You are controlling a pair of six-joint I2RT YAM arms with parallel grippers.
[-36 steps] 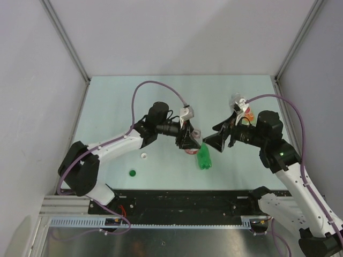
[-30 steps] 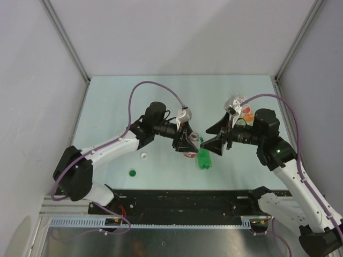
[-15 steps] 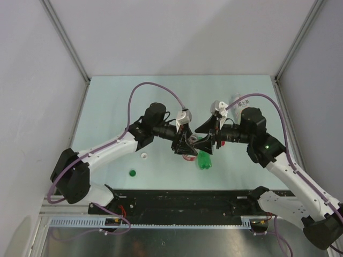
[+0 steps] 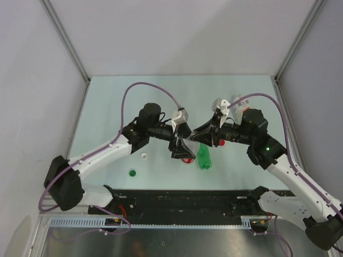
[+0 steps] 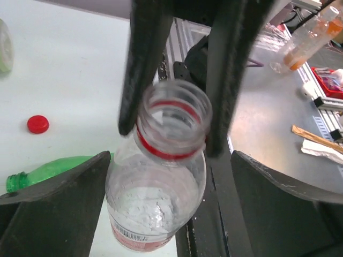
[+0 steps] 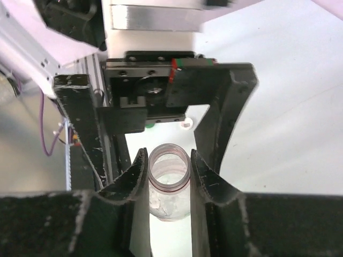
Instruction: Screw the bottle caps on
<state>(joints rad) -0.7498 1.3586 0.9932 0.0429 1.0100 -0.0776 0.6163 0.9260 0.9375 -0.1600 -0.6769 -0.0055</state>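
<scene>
the right arm (image 4: 278,160) has swung in toward the left arm (image 4: 107,152) since a second ago, and its end effector (image 6: 169,160) is now clamped shut on the neck of the uncapped clear bottle (image 5: 158,193) at the middle of the surface (image 4: 107,107); the left end effector (image 5: 170,160) has spread wide, its fingers (image 5: 64,198) standing either side of that bottle's body; the green bottle (image 4: 203,159) lies just beside; green cap (image 4: 132,172), white cap (image 4: 143,156) and red cap (image 5: 37,124) rest scattered nearby

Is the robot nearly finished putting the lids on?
No. Done: nothing; the small red plastic cap, green cap and white cap lie loose. In hand: the right claw grips the clear plastic bottle's open neck, left claw open. Left: all three caps.
</scene>
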